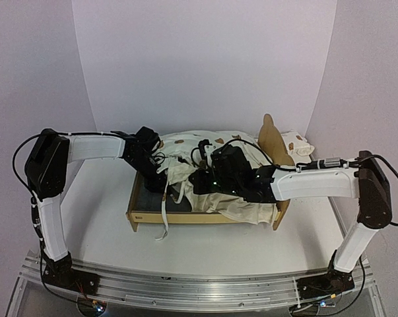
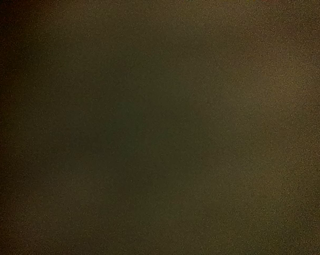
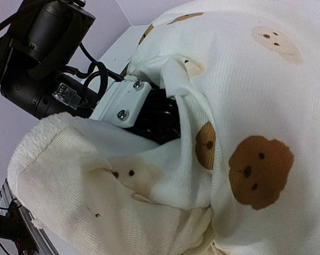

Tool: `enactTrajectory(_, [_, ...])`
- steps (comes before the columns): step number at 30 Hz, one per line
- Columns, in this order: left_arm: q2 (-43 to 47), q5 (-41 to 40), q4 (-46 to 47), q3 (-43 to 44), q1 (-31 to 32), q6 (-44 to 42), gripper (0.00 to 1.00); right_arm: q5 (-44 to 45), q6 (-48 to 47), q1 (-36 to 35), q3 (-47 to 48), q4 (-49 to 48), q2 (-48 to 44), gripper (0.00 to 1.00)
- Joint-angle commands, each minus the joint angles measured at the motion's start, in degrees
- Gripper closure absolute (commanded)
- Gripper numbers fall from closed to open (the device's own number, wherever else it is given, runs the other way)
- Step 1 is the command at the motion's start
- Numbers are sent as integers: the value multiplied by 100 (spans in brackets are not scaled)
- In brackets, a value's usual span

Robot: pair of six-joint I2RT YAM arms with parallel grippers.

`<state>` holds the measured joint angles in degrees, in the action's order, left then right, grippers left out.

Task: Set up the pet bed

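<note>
White worktop (image 1: 205,247), pale walls (image 1: 205,59) on three sides.

Item 1: pet bed (image 1: 185,216), standing mid-worktop, long side toward my bases, bear-ear headboard (image 1: 272,137) at the right end and upright.

Item 2: contents of the frame. Cream bear-print cushion (image 1: 192,140) lies in it, but bunched and not flat. It heaps toward the headboard end and spills over the front rail at the right. At the left end the dark grey base (image 1: 146,193) is bare. A cream tie (image 1: 164,221) hangs over the front rail down to the worktop.

Item 3: small matching pillow (image 1: 298,144), outside the frame, on the worktop just behind the headboard.

Item 4: my left claw (image 1: 163,178), down inside the frame at the cushion's left edge. The right wrist view shows its white bracket (image 3: 120,101) with folds of fabric wrapped over the fingers. The left wrist view is wholly dark. Whether this claw is open or gripping, I cannot tell.

Item 5: my right claw (image 1: 200,179), over the middle of the frame, pressed into the cushion and closed. Fabric hides its fingers, so I cannot confirm that cloth is pinched.
</note>
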<state>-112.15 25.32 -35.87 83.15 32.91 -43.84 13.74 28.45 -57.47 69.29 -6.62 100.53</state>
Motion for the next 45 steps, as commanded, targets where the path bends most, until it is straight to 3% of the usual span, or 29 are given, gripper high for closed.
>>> enactTrajectory(1, [-148,12,119,72,59,-103,63,115,-128,49,15,-225,-139,100])
enactTrajectory(7, [101,-89,-389,-9,41,-183,89,107,-183,84,40,-225,-148,100])
enactTrajectory(15, [873,-263,-989,-347,-13,49,99,124,-344,131,89,-221,-165,100])
enactTrajectory(21, [1377,82,-1711,-585,24,80,100,44,-358,155,114,-204,-157,100])
enactTrajectory(27, [1885,-80,-1813,-1458,563,-248,100,-86,-196,157,141,-172,-125,100])
enactTrajectory(34, [1539,-111,-1655,-1158,557,-248,100,-252,-24,148,295,-146,57,100])
enactTrajectory(42, [1500,597,-2167,-506,783,-810,100,-508,186,96,474,-88,219,100])
enactTrajectory(45, [1463,771,-2253,-730,788,-987,100,-514,311,27,345,34,155,100])
